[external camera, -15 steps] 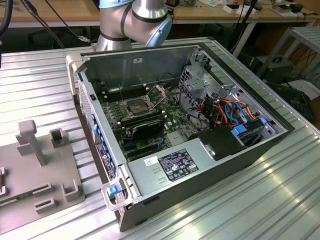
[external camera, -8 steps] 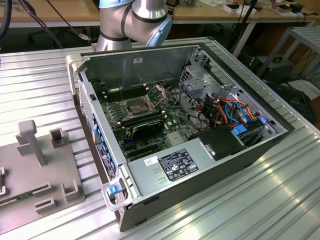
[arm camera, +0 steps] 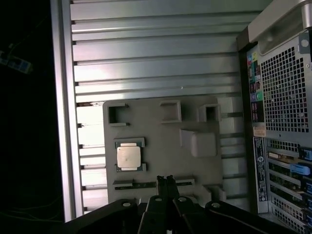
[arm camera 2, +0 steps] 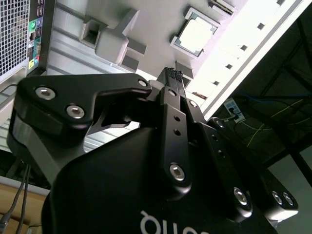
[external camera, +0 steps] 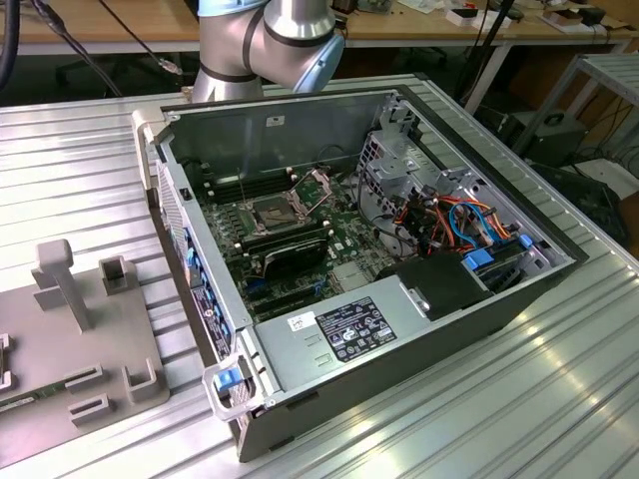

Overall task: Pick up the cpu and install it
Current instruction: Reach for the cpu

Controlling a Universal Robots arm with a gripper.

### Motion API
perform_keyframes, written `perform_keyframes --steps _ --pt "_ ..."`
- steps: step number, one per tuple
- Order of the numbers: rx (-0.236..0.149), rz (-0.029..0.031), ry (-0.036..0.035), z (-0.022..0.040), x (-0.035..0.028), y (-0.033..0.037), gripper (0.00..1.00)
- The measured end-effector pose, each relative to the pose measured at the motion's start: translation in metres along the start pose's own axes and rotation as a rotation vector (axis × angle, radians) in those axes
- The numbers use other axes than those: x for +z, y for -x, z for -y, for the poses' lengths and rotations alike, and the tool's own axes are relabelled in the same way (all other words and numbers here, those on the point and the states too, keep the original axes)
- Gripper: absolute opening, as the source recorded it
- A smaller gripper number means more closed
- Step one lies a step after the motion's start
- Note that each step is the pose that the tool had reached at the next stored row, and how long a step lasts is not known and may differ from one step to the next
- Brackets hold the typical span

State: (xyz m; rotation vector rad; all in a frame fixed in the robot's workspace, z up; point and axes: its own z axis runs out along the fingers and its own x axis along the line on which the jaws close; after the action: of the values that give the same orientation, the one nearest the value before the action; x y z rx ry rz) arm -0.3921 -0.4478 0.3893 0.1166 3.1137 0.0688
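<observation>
Lying in a grey tray (arm camera: pixel 161 141) recess, the cpu (arm camera: pixel 128 157) is seen apart from the gripper (arm camera: pixel 165 179), closed tight and empty.

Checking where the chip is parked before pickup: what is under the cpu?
The cpu lies in a square framed seat on a grey holder plate, which rests on the ribbed metal table. The seat's floor directly beneath the cpu is covered by it.
</observation>
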Motion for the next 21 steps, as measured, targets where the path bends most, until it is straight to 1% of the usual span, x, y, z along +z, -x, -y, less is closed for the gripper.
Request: perform_keyframes --steps 2,6,14,21 --pt "0.000 0.0001 0.0000 0.0001 0.0001 -0.0006 0.11" --pt "0.000 0.0000 0.0000 0.0004 0.0003 -0.0043 0.11" --pt "0.000 0.0000 0.0000 0.0013 0.0010 -0.0152 0.11" --pt "0.000 0.0001 0.0000 0.0013 0.0010 -0.0155 0.11"
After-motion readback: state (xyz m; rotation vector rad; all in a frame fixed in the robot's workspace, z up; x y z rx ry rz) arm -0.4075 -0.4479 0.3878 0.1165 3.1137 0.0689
